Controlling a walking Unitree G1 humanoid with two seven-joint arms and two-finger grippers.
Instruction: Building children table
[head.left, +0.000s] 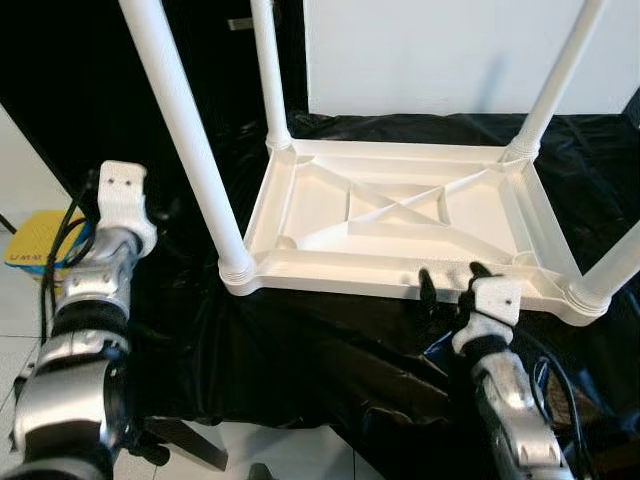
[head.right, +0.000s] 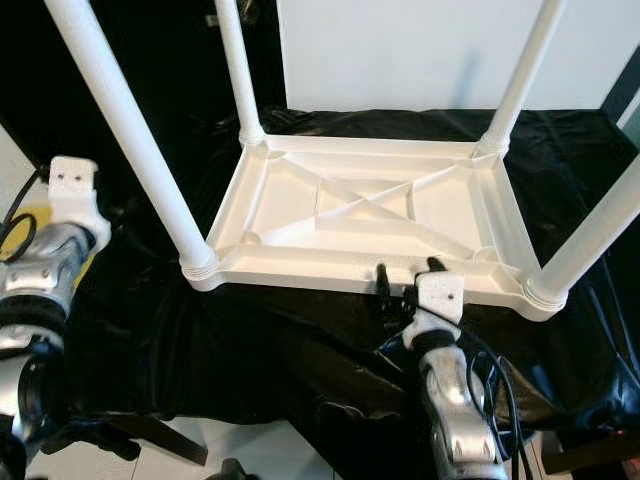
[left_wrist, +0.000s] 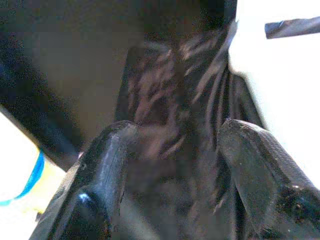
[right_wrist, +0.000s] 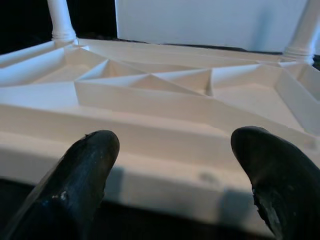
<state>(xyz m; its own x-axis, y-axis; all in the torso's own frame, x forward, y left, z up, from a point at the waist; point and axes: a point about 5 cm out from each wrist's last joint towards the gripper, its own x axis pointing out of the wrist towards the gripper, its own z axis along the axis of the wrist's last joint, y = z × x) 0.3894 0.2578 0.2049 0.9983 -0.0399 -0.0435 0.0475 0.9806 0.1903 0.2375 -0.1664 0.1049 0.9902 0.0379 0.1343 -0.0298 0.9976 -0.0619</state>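
A white plastic children's table (head.left: 330, 272) lies upside down on a black cloth (head.left: 300, 340), its ribbed underside facing up. Four white legs stand up from its corners: front left (head.left: 190, 140), back left (head.left: 268, 70), back right (head.left: 555, 80), front right (head.left: 615, 270). My right gripper (head.left: 452, 277) is open just in front of the table's near rim, right of its middle. In the right wrist view its fingertips (right_wrist: 90, 155) frame that rim with nothing between them. My left gripper (left_wrist: 172, 150) is open and empty, raised left of the table over the cloth.
A white panel (head.left: 450, 50) stands behind the table. A yellow and blue object (head.left: 35, 240) lies on the pale floor at the far left. White floor tiles (head.left: 260, 450) show below the cloth's front edge. Black cables run along both forearms.
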